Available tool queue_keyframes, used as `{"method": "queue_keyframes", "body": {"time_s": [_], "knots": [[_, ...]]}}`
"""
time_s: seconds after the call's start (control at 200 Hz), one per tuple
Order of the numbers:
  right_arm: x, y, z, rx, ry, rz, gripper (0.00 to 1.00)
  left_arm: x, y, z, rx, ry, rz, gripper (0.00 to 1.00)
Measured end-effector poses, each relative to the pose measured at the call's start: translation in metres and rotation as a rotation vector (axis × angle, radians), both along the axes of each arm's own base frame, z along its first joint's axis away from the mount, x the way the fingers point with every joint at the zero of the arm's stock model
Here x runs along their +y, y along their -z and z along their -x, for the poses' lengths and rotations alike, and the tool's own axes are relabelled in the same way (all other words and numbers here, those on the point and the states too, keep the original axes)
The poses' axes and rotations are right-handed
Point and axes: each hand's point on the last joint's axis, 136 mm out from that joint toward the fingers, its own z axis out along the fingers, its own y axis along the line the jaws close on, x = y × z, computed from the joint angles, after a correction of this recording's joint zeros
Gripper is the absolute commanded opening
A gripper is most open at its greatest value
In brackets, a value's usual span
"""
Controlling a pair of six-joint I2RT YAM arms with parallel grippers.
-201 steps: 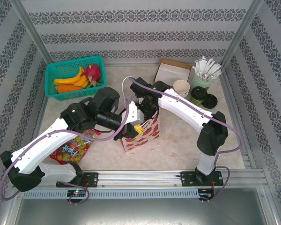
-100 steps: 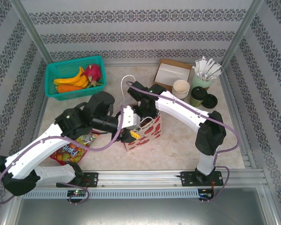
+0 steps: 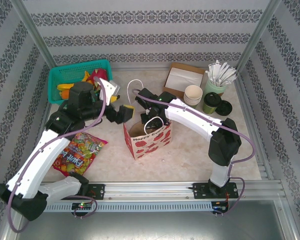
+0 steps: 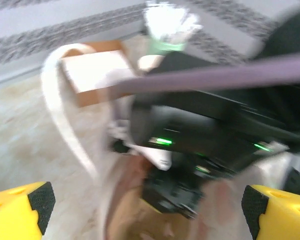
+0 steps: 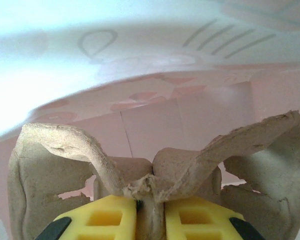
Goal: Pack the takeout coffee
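The takeout coffee, a dark-green cup with a black lid, stands at the back right, far from both grippers. A white paper bag printed with red hearts stands open mid-table. My right gripper reaches down into it. In the right wrist view the right gripper is shut on the middle ridge of a brown pulp cup carrier inside the bag. My left gripper hangs open just left of the bag, holding nothing. In the blurred left wrist view its yellow fingertips stand wide apart over the bag's mouth.
A paler green cup of white sticks, stacked white cups, a loose black lid and a cardboard box crowd the back right. A green fruit basket sits back left. A candy packet lies front left.
My left gripper has opened, let go at the bag's rim, and drawn back up and to the left. The right gripper stays shut on the carrier inside the bag.
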Motion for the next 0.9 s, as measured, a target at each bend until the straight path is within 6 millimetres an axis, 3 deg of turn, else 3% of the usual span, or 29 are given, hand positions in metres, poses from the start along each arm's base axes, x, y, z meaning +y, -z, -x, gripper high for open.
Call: {"method": "queue_keyframes", "body": {"time_s": [0.11, 0.29, 0.45, 0.629, 0.899], "knots": [[0.0, 0.001, -0.001, -0.004, 0.001, -0.001, 0.17, 0.013, 0.019, -0.031, 0.077, -0.141, -0.013, 0.9], [0.002, 0.001, -0.003, -0.012, 0.0, -0.009, 0.18, 0.01, 0.032, -0.051, 0.134, -0.187, -0.008, 0.69], [0.003, 0.0, -0.003, -0.016, -0.002, -0.012, 0.18, 0.003, 0.03, -0.066, 0.146, -0.188, 0.007, 0.43], [0.002, 0.001, -0.003, -0.024, -0.005, 0.0, 0.18, -0.006, 0.027, -0.078, 0.151, -0.168, 0.014, 0.0], [0.002, 0.003, 0.008, -0.027, -0.048, 0.023, 0.18, -0.016, 0.02, -0.092, 0.166, -0.156, 0.032, 0.0]]}}
